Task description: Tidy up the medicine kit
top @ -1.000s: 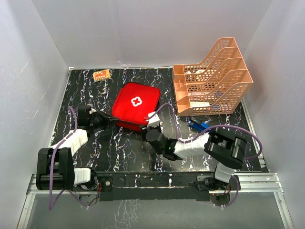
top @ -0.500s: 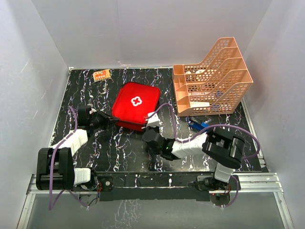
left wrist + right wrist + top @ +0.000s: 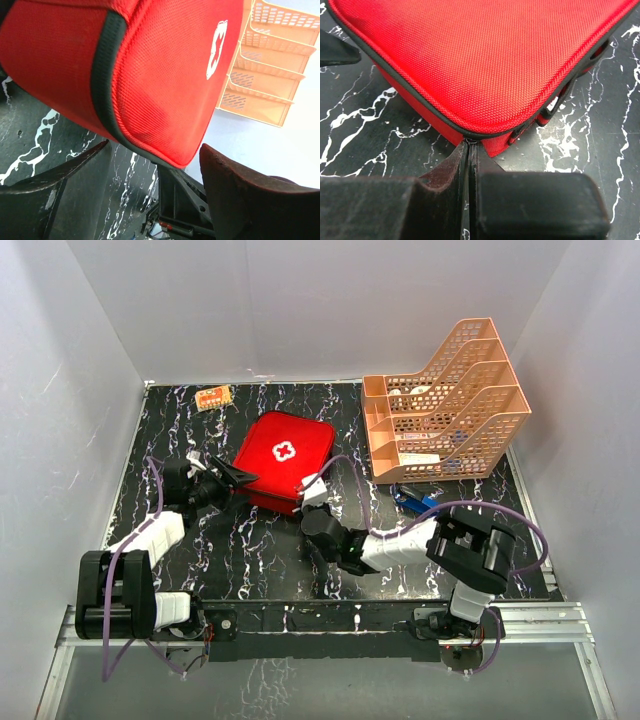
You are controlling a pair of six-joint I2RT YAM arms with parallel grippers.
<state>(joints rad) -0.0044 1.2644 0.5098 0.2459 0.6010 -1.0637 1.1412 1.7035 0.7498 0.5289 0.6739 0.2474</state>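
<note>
Only right wrist view shows right gripper (image 3: 469,146) closed, seemingly touching medicine kit (image 3: 485,60).

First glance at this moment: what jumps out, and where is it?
The red medicine kit, white cross on its lid, lies closed in the middle of the black marbled table. Both arms reach its near side: the left end effector is open at its near-left corner, and the right end effector is shut at the zip seam. The orange tiered tray stands at the far right.
</note>
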